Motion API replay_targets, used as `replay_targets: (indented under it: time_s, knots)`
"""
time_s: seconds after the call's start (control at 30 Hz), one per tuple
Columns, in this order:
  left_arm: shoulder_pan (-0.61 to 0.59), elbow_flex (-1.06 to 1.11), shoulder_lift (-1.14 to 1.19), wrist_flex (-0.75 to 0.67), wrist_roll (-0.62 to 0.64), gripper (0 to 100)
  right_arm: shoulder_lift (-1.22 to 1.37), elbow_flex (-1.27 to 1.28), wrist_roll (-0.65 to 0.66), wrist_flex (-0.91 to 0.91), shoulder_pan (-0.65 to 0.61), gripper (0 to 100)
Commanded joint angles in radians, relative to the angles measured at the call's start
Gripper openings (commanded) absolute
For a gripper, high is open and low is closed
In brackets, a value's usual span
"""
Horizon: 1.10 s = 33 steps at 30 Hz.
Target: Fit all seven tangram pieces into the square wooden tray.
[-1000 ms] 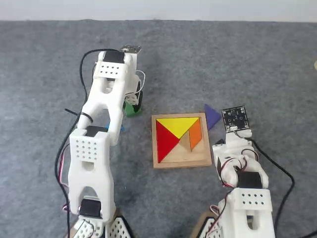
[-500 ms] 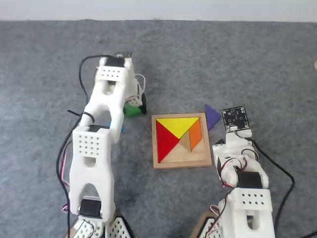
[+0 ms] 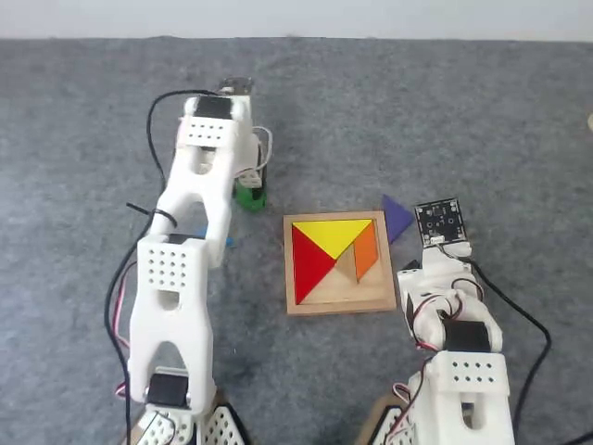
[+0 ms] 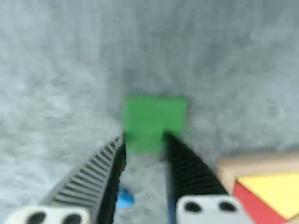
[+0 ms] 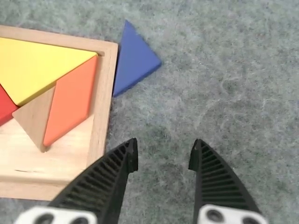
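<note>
Likely risk: the left pincer [image 4: 144,140] has its jaws apart, but the gap looks narrower than the green square piece [image 4: 155,119]. Closing here could pinch only a corner or skid the piece across the grey worktop [image 3: 482,120]. A weak hold might then drop it before it reaches the square wooden tray [image 3: 338,306], whose rim could also catch it.

In the left wrist view the green square sits mid-frame. Its near edge lies just between the fingertips and the rest lies beyond them. I cannot tell whether they touch it. A small blue piece [image 4: 124,198] lies lower in the frame, beside one finger.

From overhead, the square lies left of the tray's upper left corner. The right pincer [image 5: 162,151], jaws apart and empty, hangs beside the tray, near a blue triangle [image 5: 133,58].
</note>
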Motion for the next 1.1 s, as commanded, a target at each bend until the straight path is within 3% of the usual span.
replay_targets:
  time_s: [0.0,0.23,0.43,0.57,0.8,1.07]
  knots:
    - [-0.064,0.002,0.018,0.048,-0.074,9,-0.018,-0.008,0.012,-0.021,-0.004,19.0]
    - [-0.077,0.054,-0.002,0.049,-0.166,9,-0.018,-0.008,0.012,-0.021,-0.004,19.0]
    - [-0.092,-0.090,-0.164,0.046,-0.089,18,-0.018,-0.008,0.012,-0.021,-0.005,19.0]
    - [-0.055,-0.182,-0.193,0.021,-0.087,19,-0.018,-0.008,0.012,-0.021,-0.005,19.0]
    - [0.060,-0.197,-0.064,0.003,-0.095,19,-0.018,-0.008,0.012,-0.021,-0.005,19.0]
    - [0.035,-0.193,0.164,0.054,-0.135,19,-0.018,-0.008,0.012,-0.021,-0.005,19.0]
